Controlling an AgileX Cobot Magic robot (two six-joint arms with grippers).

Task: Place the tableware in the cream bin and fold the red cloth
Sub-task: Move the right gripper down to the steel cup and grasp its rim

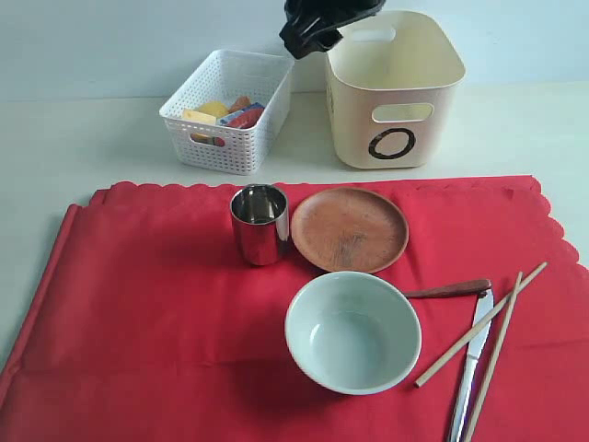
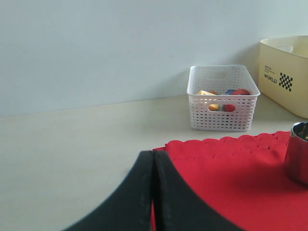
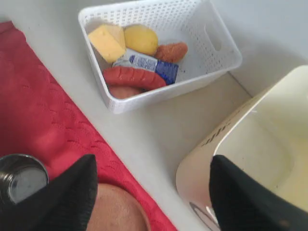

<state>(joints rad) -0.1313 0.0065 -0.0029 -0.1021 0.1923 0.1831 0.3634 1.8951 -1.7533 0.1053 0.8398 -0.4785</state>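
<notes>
The red cloth (image 1: 138, 313) lies spread flat over the table. On it stand a steel cup (image 1: 259, 224), a round wooden plate (image 1: 349, 229) and a pale bowl (image 1: 352, 331). A brown-handled spoon (image 1: 451, 289), a silver knife (image 1: 470, 368) and a pair of chopsticks (image 1: 483, 327) lie at the right. The cream bin (image 1: 394, 87) stands behind the cloth. My right gripper (image 3: 151, 166) hangs open and empty high between the two bins, seen as a dark shape (image 1: 313, 32) in the exterior view. My left gripper (image 2: 153, 159) is shut with nothing in it, low at the cloth's (image 2: 231, 178) corner.
A white perforated basket (image 1: 230, 110) with cheese, a lemon and other food stands left of the cream bin. In the right wrist view the basket (image 3: 159, 53) and the bin's rim (image 3: 240, 125) flank a strip of bare table.
</notes>
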